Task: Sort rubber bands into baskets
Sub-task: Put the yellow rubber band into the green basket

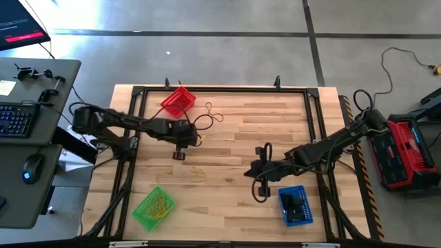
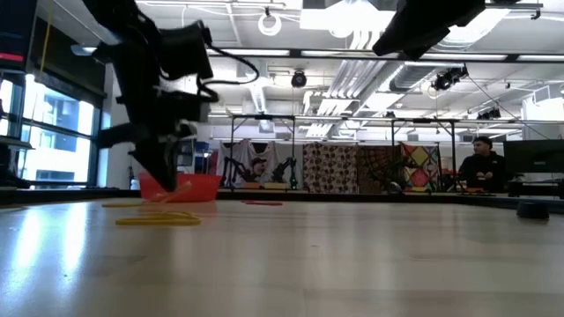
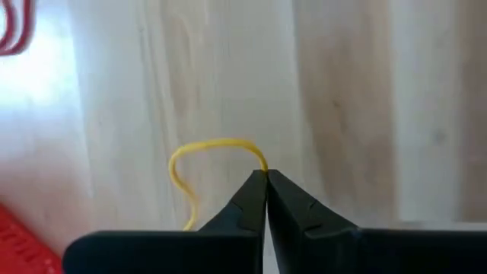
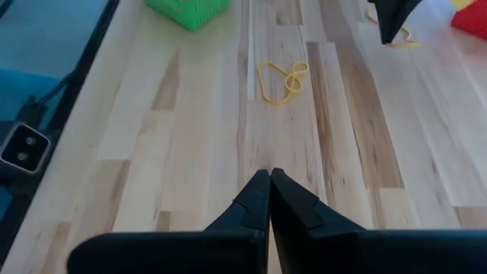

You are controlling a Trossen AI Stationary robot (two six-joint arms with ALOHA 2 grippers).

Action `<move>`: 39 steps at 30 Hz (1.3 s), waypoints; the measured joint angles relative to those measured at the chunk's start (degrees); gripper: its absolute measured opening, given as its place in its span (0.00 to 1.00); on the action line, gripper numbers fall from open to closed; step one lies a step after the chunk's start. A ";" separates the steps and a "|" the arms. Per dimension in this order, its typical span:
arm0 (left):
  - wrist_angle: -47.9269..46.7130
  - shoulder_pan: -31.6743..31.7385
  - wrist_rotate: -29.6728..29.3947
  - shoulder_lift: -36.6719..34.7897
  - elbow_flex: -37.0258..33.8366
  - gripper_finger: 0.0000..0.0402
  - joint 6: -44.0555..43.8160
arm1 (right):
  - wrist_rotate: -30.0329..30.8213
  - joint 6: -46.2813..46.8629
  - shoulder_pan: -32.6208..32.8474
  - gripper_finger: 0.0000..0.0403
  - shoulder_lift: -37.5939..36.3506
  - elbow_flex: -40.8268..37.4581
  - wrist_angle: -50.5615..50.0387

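One yellow band (image 3: 205, 152) in left gripper (image 3: 265, 176)

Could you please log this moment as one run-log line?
left gripper: shut on yellow rubber band, near red basket | right gripper: shut, empty, by blue basket

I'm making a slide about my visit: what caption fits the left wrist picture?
The left hand, shut on a yellow rubber band, above the wooden table.

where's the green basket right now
In the high view the green basket sits near the table's bottom-left corner, on the left arm's side, holding yellow bands, well left of the blue basket.
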 joint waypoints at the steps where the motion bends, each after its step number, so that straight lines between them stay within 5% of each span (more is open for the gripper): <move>1: -0.73 -0.59 0.01 -1.15 0.01 0.00 -0.92 | 0.00 0.00 0.00 0.00 0.00 0.02 0.38; 17: -21.76 -14.00 -3.08 -17.44 12.43 0.00 -17.74 | 1.42 -1.73 0.02 0.00 0.00 0.02 0.53; 28: -33.06 -26.84 -2.28 -18.65 20.50 0.00 -25.58 | 2.32 -1.59 0.02 0.00 0.00 0.02 -0.29; 39: -37.37 -41.41 3.56 -18.65 25.65 0.00 -43.91 | 2.34 -2.12 0.01 0.00 0.00 0.02 -0.31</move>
